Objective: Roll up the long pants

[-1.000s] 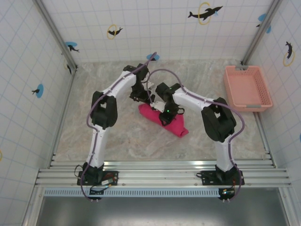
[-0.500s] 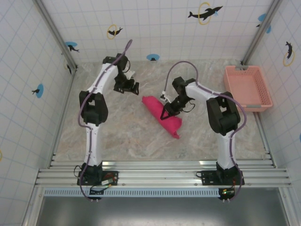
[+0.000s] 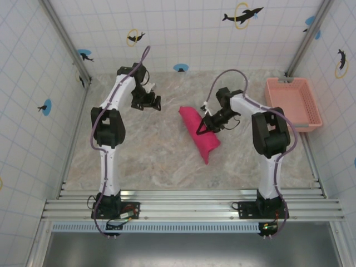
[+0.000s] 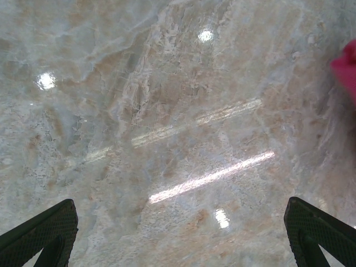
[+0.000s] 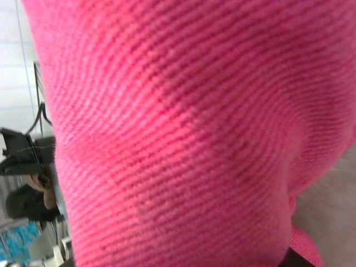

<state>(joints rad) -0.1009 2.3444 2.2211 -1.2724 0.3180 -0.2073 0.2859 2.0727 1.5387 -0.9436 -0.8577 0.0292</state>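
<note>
Marble tabletop [image 3: 144, 161]: long pants [image 3: 201, 143] clamped in right end effector [image 3: 204, 128], left end effector [image 3: 152, 103] apart

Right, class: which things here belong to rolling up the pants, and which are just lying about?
Job in hand:
- pants, bundled up
- right jaws, closed on them
- left jaws, open over the table

Lying about:
- basket, at the table's far right

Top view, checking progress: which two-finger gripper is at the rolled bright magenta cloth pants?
The right gripper, gripping the rolled bright magenta cloth pants; the left gripper hangs open over the marble table, apart.
</note>
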